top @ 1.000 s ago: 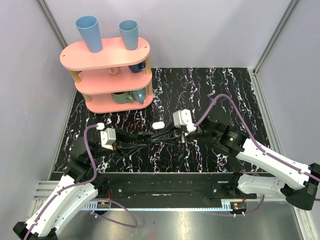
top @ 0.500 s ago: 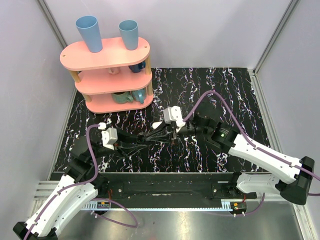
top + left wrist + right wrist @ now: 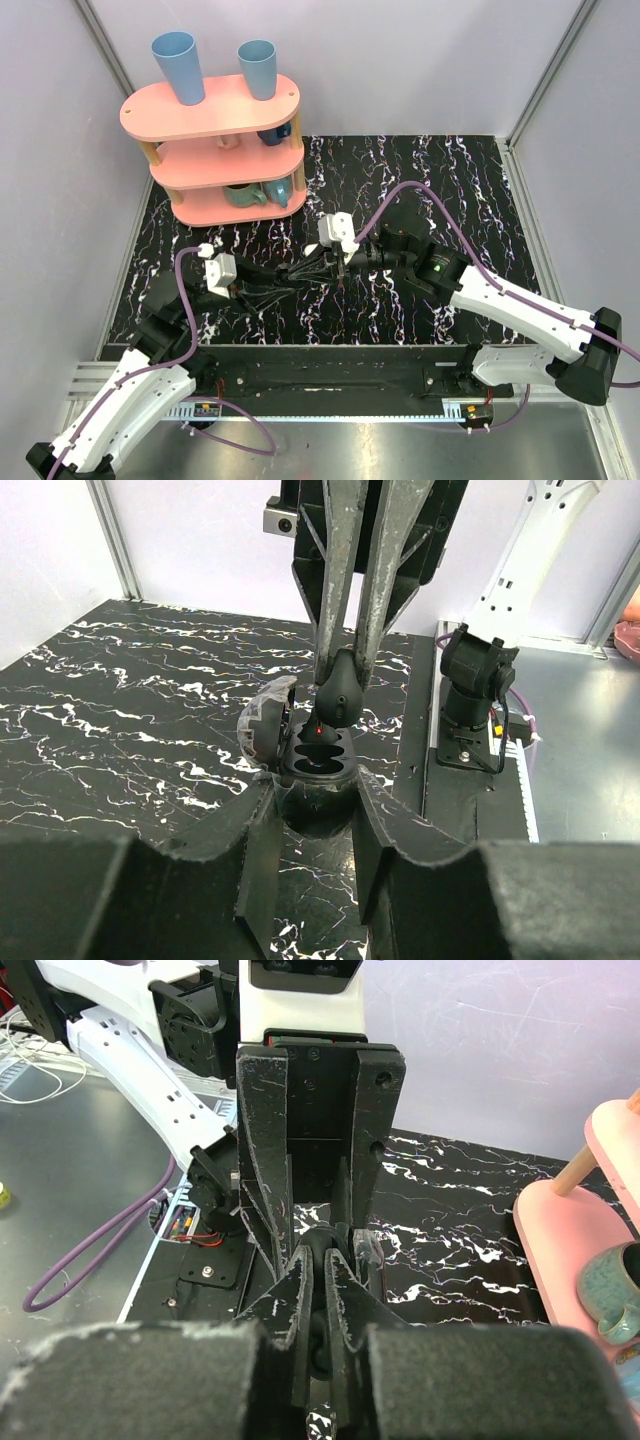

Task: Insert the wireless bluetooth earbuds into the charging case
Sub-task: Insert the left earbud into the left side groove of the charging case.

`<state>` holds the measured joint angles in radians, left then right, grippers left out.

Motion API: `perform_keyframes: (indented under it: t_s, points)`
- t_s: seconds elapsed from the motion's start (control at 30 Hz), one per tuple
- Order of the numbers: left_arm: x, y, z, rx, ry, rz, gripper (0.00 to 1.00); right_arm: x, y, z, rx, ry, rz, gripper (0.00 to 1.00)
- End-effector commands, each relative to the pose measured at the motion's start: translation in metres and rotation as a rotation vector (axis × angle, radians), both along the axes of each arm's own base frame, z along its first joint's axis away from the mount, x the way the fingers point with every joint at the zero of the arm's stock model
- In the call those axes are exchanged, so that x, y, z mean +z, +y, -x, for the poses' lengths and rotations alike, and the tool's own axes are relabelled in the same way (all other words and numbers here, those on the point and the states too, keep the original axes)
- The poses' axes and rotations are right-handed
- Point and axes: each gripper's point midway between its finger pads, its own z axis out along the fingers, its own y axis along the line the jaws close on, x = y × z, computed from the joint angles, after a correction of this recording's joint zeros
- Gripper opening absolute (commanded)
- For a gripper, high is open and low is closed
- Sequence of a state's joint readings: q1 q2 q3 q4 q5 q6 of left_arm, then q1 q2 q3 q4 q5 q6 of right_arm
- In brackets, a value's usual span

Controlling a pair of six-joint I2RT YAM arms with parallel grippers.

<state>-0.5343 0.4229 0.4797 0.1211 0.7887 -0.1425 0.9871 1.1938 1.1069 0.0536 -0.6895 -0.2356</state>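
Left tool (image 3: pixel 315 800) pinches the charging case (image 3: pixel 318 762) from both sides, one finger on each flank. The case looks dark in the left wrist view, not white. Its lid is flipped up and leans to the left, and a small red light shows inside the tray. The case is held just above the black marbled surface (image 3: pixel 120 700); contact with it is not clear.

Right tool (image 3: pixel 345 670) reaches in from the opposite side, its fingers pressed together on a dark earbud (image 3: pixel 338 698). The earbud sits at the tool tips, directly over the case's uncovered tray. It is touching or nearly touching the rim; I cannot tell which. Cannot tell if a second earbud is already in a slot.

In the top view both tools meet tip to tip at mid-surface, a little left of centre and nearer the arm bases than the far wall. A pink shelf (image 3: pixel 212 112) with cups stands far left, well apart from the case.
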Motion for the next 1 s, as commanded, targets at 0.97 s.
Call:
perform_keyframes:
  t_s: [0.97]
  points:
    - [0.014,0.002,-0.004,0.03,-0.047,0.031,0.0,-0.001,0.01,-0.013,-0.032,0.007,0.048,0.0]
